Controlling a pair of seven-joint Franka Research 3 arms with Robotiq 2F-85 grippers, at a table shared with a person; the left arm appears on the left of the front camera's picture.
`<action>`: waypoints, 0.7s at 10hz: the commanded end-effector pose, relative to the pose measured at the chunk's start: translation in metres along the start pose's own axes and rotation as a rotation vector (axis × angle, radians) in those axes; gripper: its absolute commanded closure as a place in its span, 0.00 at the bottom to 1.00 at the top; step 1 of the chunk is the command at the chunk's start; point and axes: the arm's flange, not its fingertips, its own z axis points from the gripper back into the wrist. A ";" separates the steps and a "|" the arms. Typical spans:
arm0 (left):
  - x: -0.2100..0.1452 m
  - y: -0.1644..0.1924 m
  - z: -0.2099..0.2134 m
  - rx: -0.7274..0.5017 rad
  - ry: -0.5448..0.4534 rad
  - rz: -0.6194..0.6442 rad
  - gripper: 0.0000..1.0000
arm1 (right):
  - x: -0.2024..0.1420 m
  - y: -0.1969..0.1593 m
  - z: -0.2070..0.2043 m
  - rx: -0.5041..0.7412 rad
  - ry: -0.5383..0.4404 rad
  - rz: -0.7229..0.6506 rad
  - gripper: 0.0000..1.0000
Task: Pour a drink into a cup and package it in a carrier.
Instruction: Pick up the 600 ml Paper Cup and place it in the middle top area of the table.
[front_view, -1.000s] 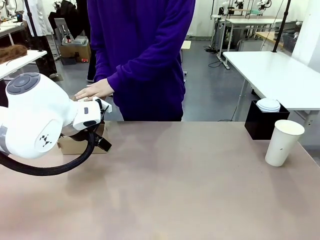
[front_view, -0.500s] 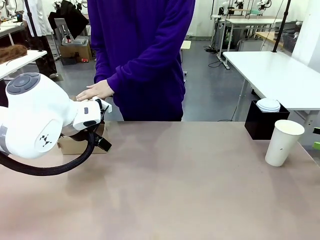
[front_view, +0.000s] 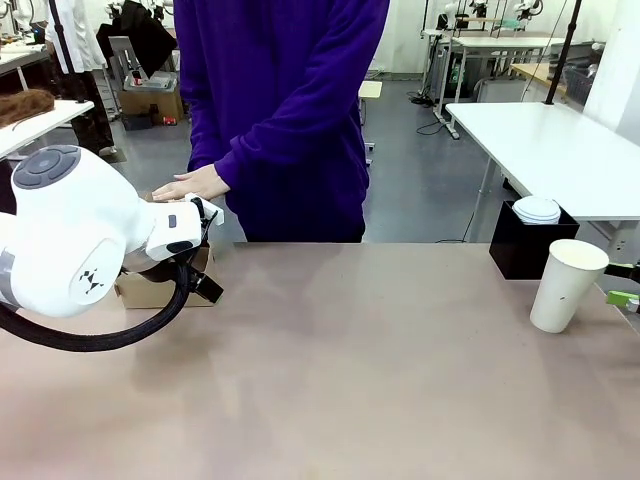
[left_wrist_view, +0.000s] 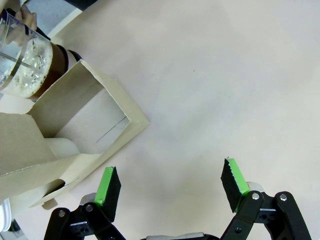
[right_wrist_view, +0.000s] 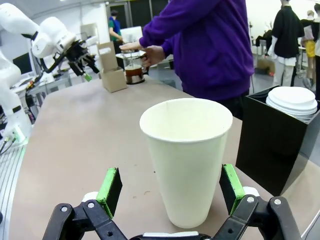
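The right jaws are spread wide and grasp nothing, their green pads (right_wrist_view: 111, 190) flanking the upright cup (right_wrist_view: 186, 160) with a gap on each side. The cup stands on the surface (front_view: 350, 360) near its right edge, just beside a black box (front_view: 520, 250) of lids. The left jaws are likewise released, hanging over bare surface just beside a corner of the carrier (left_wrist_view: 80, 125) at the far left, where the jug (right_wrist_view: 133, 62) holding the dark drink (right_wrist_view: 133, 76) stands right beside the carrier with a person's hand (right_wrist_view: 150, 52) on it.
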 end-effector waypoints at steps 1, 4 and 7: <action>0.000 0.000 0.000 -0.001 -0.001 0.000 0.00 | 0.005 -0.001 0.005 -0.008 -0.002 0.014 0.00; 0.000 0.000 0.000 -0.001 -0.001 0.000 0.00 | -0.006 -0.003 -0.012 -0.012 -0.016 0.005 0.00; 0.000 0.000 0.000 -0.001 -0.001 0.000 0.00 | -0.016 -0.006 -0.029 -0.013 -0.035 0.009 0.00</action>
